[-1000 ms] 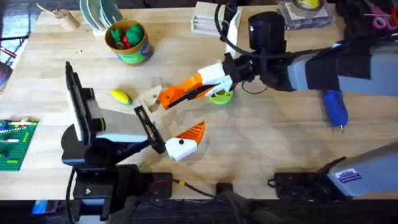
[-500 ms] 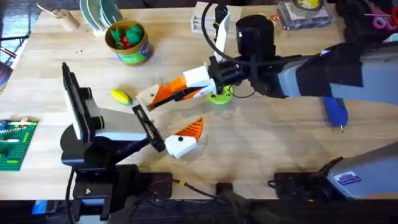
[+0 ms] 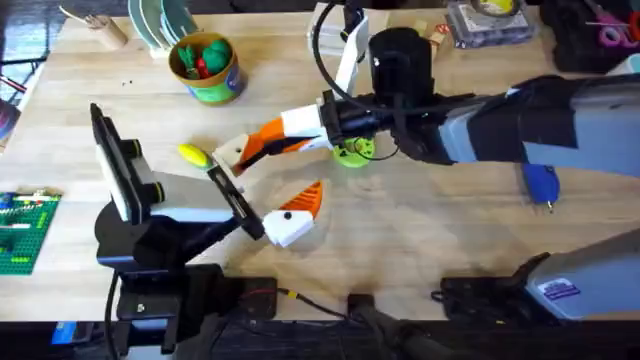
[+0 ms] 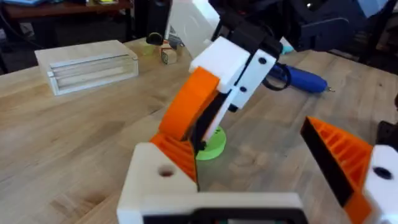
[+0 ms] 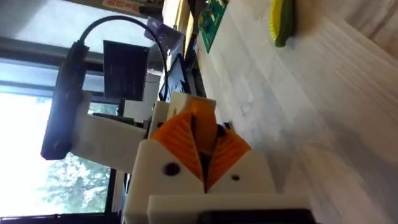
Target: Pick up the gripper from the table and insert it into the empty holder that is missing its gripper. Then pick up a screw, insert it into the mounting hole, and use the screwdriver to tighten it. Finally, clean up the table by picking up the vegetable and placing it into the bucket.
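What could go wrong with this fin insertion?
1. The right gripper meets the white plastic wedge holder at a slant, so the loose orange plastic fin may jam or slip out.
2. The small yellow toy vegetable lies close beside the holder; either arm could knock it.

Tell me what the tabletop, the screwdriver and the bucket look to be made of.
Tabletop: pale wood, matte, with visible grain and plank seams. Screwdriver: bright blue body with a slight sheen, likely moulded plastic; thin bit looks metal. Bucket: green printed wall, yellow rim, glossy, so plastic or painted tin; I can't tell which.
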{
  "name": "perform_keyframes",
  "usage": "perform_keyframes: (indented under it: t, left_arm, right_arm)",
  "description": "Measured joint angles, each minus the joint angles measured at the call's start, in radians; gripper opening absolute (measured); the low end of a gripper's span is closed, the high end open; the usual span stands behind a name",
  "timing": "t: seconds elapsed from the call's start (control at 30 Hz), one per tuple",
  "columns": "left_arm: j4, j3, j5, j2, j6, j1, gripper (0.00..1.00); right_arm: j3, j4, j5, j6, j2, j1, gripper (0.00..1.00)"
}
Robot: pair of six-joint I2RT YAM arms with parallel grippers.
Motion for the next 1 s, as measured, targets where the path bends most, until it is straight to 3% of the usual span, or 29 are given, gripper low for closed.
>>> perform_keyframes:
  t: [0.2,0.27,0.83,0.9,1.0]
  left_arm:
    - [0.002,0.000,-0.012,0.001,-0.003,0.000,0.993]
    - [0.002,0.000,-0.014,0.001,-0.004,0.000,0.993]
    - [-0.008,0.001,0.074,0.001,0.014,-0.021,0.992]
    - [-0.008,0.000,0.077,0.001,0.017,-0.021,0.992]
    - [-0.009,0.000,0.082,0.001,0.017,-0.021,0.992]
  right_arm:
    - [0.000,0.003,0.020,0.000,0.000,0.008,0.008]
    - [0.000,0.002,0.022,0.001,0.000,0.008,0.049]
    - [0.000,-0.019,-0.105,-0.047,0.000,-0.027,0.793]
    - [0.000,-0.012,-0.114,-0.051,0.000,-0.042,0.934]
    - [0.000,-0.004,-0.113,-0.070,0.000,-0.071,0.989]
